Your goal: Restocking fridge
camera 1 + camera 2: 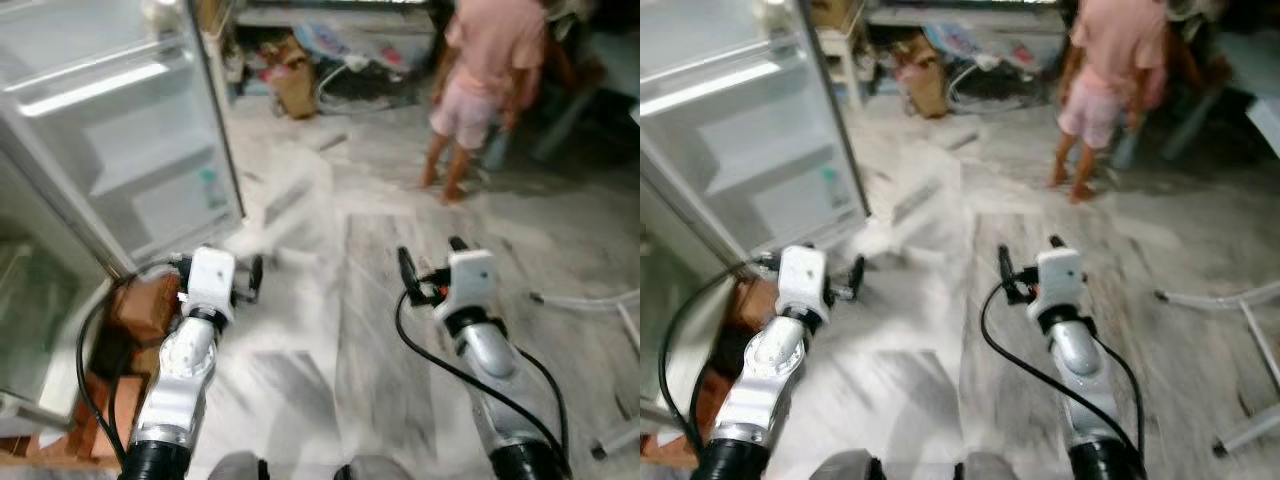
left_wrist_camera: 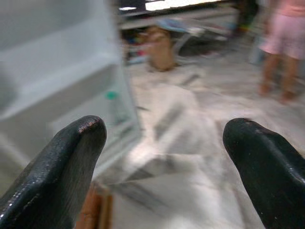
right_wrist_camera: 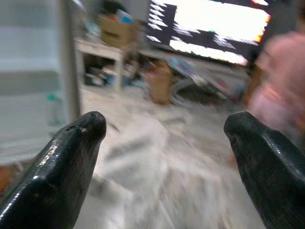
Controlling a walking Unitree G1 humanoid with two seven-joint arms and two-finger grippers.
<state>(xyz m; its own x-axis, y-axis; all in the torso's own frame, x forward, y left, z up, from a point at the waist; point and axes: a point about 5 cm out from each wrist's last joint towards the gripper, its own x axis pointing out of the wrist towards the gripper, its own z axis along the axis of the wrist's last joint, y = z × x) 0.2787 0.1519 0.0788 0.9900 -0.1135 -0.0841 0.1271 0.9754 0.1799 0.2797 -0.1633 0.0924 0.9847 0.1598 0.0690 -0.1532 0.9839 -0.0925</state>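
The open fridge door (image 1: 130, 150) stands at the left, its white shelves holding a clear bottle with a green cap and another item higher up. The fridge body (image 1: 30, 300) runs off the left edge, and what is inside it is too blurred to make out. My left gripper (image 1: 218, 264) is held out low in front of the door's lower corner, open, with nothing between its fingers (image 2: 71, 157). My right gripper (image 1: 430, 258) hangs over the marble floor to the right, also open and empty, its fingertips (image 3: 76, 143) wide apart. The views are motion-blurred.
A person in pink (image 1: 480, 80) stands at the back right. A brown paper bag (image 1: 293, 85) and clutter lie along the far wall. Brown boxes (image 1: 145, 305) sit by the fridge's base at my left. White metal legs (image 1: 610, 300) cross the floor at the right.
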